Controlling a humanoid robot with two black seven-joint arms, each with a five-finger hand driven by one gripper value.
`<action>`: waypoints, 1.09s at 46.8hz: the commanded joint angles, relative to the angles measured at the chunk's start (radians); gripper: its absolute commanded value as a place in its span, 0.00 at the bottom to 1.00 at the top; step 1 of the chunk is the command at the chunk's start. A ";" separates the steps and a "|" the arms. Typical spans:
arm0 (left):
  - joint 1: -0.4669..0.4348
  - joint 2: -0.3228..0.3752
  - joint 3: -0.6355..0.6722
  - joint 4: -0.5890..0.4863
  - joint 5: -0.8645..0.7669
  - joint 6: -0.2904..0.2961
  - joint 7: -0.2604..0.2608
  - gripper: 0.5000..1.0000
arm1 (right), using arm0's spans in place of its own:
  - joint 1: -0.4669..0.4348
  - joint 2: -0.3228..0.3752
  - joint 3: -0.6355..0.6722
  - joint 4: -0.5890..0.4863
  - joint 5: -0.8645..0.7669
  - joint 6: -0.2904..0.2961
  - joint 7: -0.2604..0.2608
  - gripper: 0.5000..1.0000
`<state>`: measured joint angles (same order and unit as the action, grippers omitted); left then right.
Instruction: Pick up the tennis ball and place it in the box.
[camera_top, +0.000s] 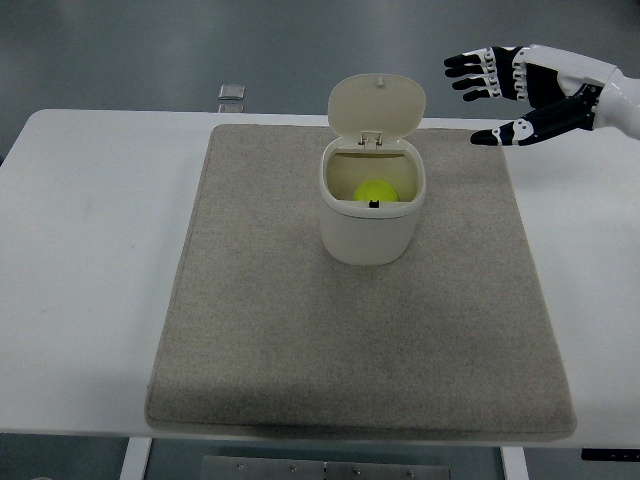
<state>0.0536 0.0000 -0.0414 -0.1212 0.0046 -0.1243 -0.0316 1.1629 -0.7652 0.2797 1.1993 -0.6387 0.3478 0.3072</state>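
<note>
A yellow-green tennis ball (376, 190) lies inside the cream box (370, 228), which stands on the grey mat with its hinged lid (377, 104) tipped up and back. My right hand (487, 100) hovers high at the upper right, well clear of the box, its black-and-white fingers (470, 71) spread and holding nothing. The left arm does not show.
The grey mat (300, 330) covers most of the white table (90, 250). A small grey square object (231, 92) sits just beyond the table's far edge, behind the mat's far left corner.
</note>
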 joint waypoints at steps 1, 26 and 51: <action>-0.001 0.000 0.000 0.000 0.000 0.000 0.001 0.99 | -0.031 0.038 -0.001 -0.007 0.053 -0.087 0.000 0.83; 0.000 0.000 0.000 0.000 0.000 0.000 -0.001 0.99 | -0.150 0.224 0.091 -0.213 0.410 -0.257 -0.019 0.83; 0.000 0.000 0.000 0.000 0.000 0.000 -0.001 0.99 | -0.195 0.299 0.096 -0.328 0.789 -0.181 -0.160 0.83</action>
<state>0.0529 0.0000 -0.0414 -0.1212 0.0046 -0.1242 -0.0315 0.9685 -0.4719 0.3757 0.8702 0.1154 0.1668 0.1455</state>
